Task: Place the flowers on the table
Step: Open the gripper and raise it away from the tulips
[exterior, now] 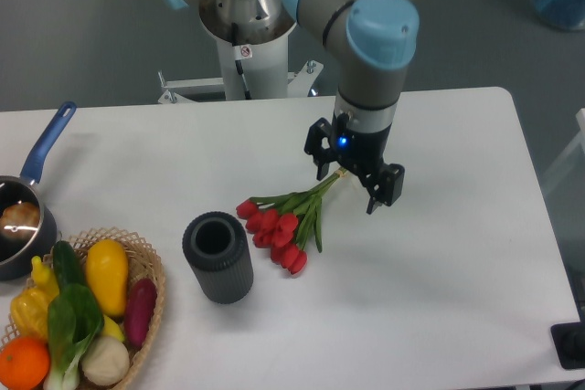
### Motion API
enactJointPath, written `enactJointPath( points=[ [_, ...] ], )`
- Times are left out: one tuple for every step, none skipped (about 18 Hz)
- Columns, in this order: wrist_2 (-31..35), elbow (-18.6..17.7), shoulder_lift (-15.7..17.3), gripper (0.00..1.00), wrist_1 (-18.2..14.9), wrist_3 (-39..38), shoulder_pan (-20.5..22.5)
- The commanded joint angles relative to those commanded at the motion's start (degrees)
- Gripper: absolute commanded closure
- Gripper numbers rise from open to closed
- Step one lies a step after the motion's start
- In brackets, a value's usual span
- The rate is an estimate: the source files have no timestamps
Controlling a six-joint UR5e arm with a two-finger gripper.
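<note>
The bunch of red tulip flowers with green leaves and stems [285,222] lies on the white matte table [439,271], buds toward the dark ribbed cylindrical vase [218,258] standing just beside them. The black two-finger end effector [352,180] hovers high above the table, jaws spread wide.

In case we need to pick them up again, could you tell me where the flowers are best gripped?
Grip the flowers by the bundled green stems at the upper right end, coming from above, jaws across the stems. The red buds fan out and look crushable; the gripper is still high above them.
</note>
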Motion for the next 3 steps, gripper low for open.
enactJointPath(
  points=[
    [-0.3, -0.4, 1.1, 0.00, 0.0, 0.0, 0.1],
    [-0.4, -0.4, 1.5, 0.00, 0.0, 0.0, 0.0],
    [-0.4, -0.4, 2.0, 0.00, 0.0, -0.1, -0.3]
  ],
)
